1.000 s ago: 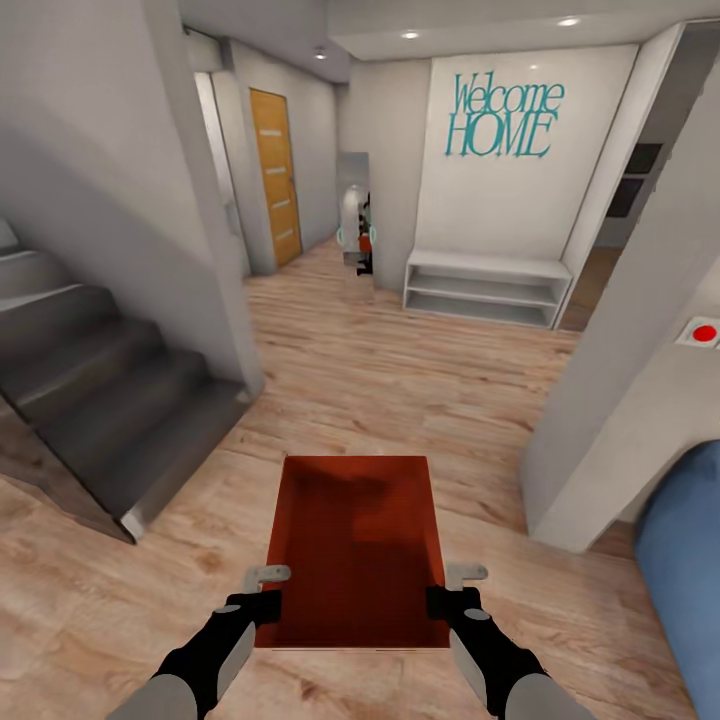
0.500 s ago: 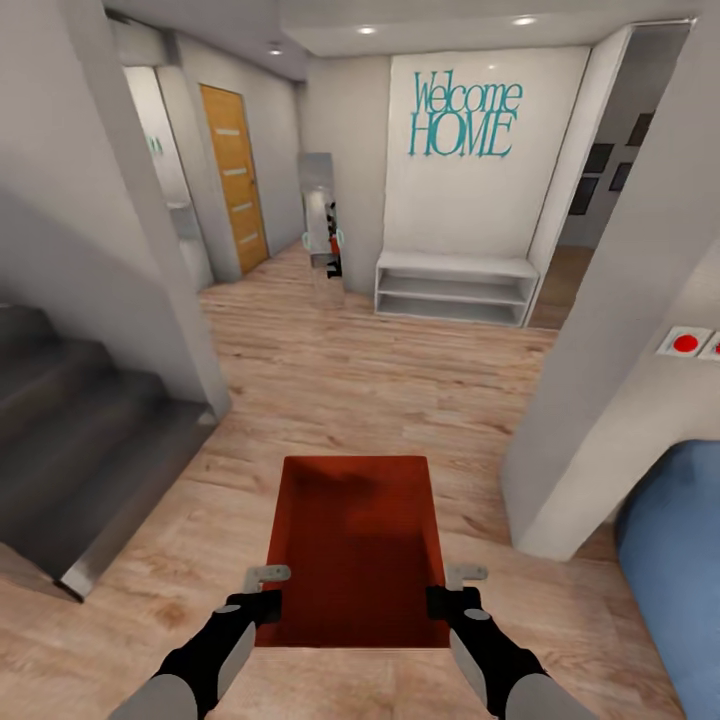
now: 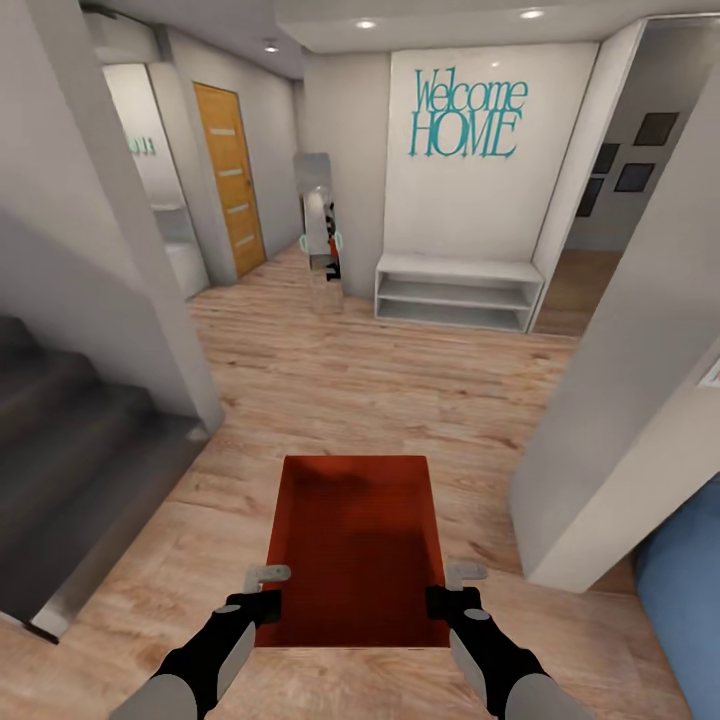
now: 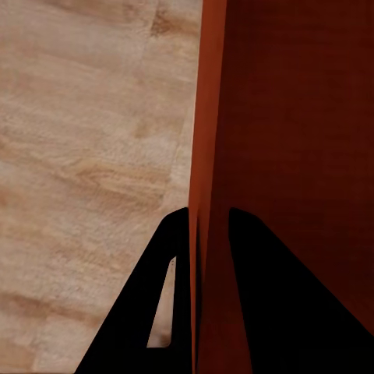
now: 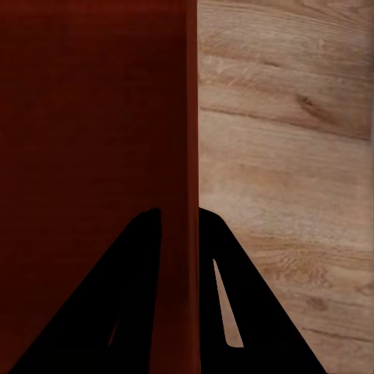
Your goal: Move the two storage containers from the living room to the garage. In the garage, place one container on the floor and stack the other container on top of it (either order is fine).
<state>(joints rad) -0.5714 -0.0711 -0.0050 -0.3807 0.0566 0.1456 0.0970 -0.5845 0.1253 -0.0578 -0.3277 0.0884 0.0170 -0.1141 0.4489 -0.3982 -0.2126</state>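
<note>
Transit step: you carry one storage container (image 3: 355, 550), left gripper (image 3: 262, 592) and right gripper (image 3: 447, 590) each clamped over a side wall. Next, steer through the hallway (image 3: 380, 370) toward the garage.

A home's entrance hall: "Welcome HOME" lettering (image 3: 466, 117), staircase (image 3: 70, 440), shoe bench (image 3: 458, 290), wooden door (image 3: 230, 178).

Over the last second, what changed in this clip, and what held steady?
The view swung and advanced across the wood floor: stairs slid left, the red wall button left frame. The container stays clamped between the left gripper and right gripper, same pose.
</note>
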